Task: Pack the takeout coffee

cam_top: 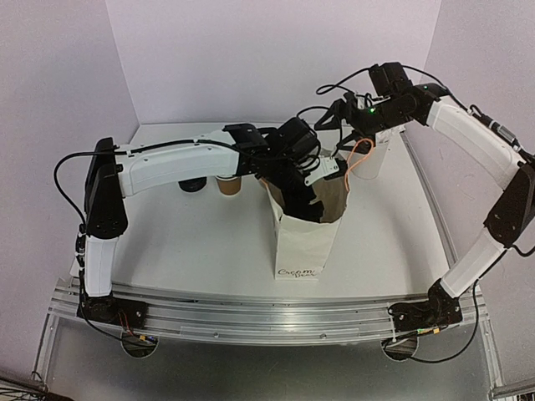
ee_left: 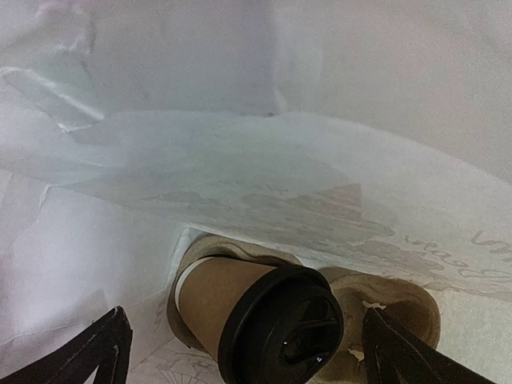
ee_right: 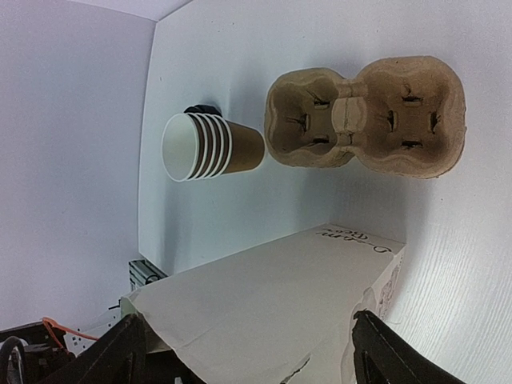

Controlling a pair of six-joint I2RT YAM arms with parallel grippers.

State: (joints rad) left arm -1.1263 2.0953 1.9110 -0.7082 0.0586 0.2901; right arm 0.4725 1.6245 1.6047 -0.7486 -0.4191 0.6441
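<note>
The takeout coffee [ee_left: 240,308], a brown paper cup under a black lid [ee_left: 284,328], leans tilted in a brown pulp carrier [ee_left: 400,308] at the bottom of the white paper bag [cam_top: 305,238]. My left gripper [ee_left: 248,356] reaches down inside the bag, open, with a finger on each side of the cup and neither touching it. My right gripper [ee_right: 252,356] is open at the bag's upper back corner, and the bag's side wall [ee_right: 264,296] spans the gap between its fingers.
A stack of lidless brown cups [ee_right: 210,147] stands left of the bag, also seen as the cup stack [cam_top: 227,185], with black lids [cam_top: 192,185] beside it. An empty pulp carrier [ee_right: 364,116] lies on the table. A white container [cam_top: 372,159] stands at the back right.
</note>
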